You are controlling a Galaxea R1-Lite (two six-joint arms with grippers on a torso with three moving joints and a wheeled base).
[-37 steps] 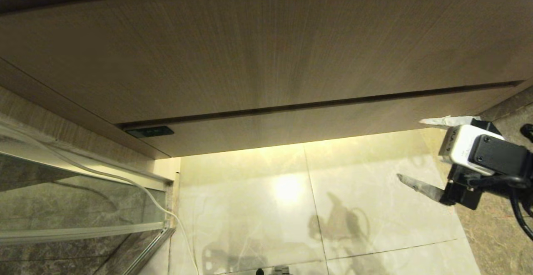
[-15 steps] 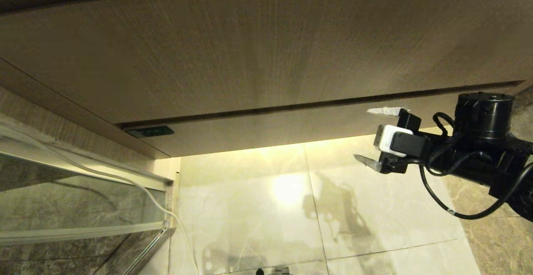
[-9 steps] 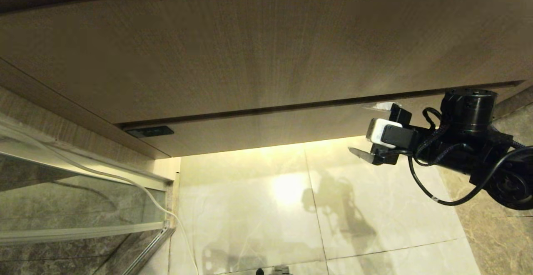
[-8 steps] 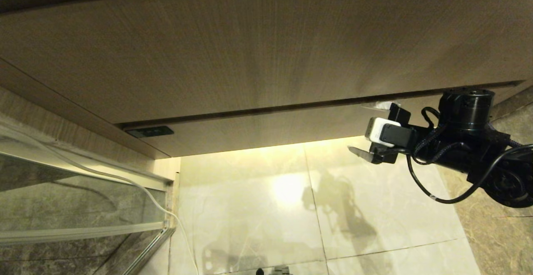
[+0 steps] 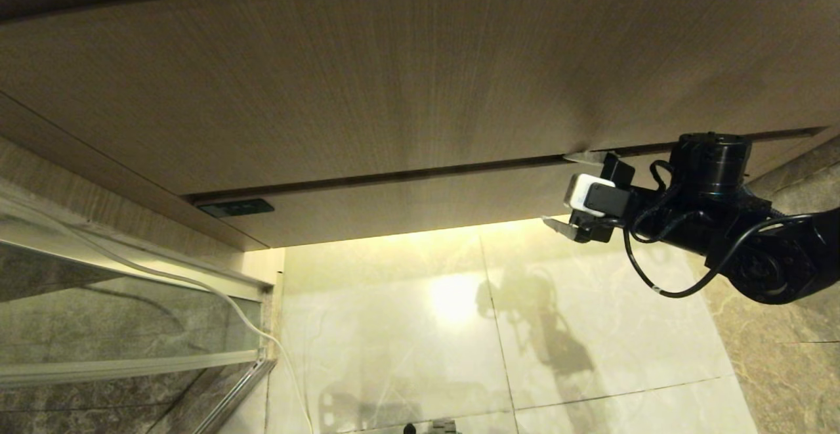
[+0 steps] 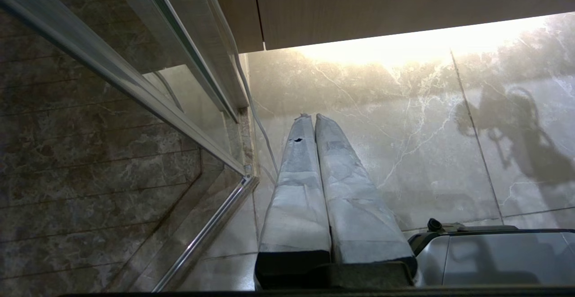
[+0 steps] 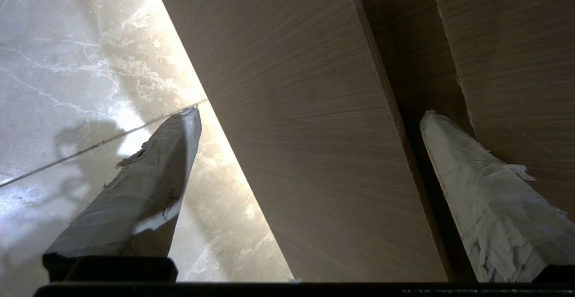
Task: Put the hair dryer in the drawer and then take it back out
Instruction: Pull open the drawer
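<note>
Wood-grain drawer (image 5: 420,207) shut, mid-frame; marble floor (image 5: 407,329) below. Right gripper (image 5: 569,190) spread, straddling drawer front. Left gripper (image 6: 314,118) pressed together, wrist view only.

Right hand (image 5: 568,189) outstretched, fingers spread wide; left hand (image 6: 311,116) closed, pointing downward.

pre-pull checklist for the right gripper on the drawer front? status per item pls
1. Right gripper open: ok.
2. Fingers straddle the drawer front, one at the gap above, one below its bottom edge: ok.
3. Contact with the front: cannot tell.
4. Drawer shut, nothing pulled yet: ok.
5. Hair dryer located: not ok, in no view.
6. Left gripper shut and parked over the floor, clear of the drawer: ok.
</note>
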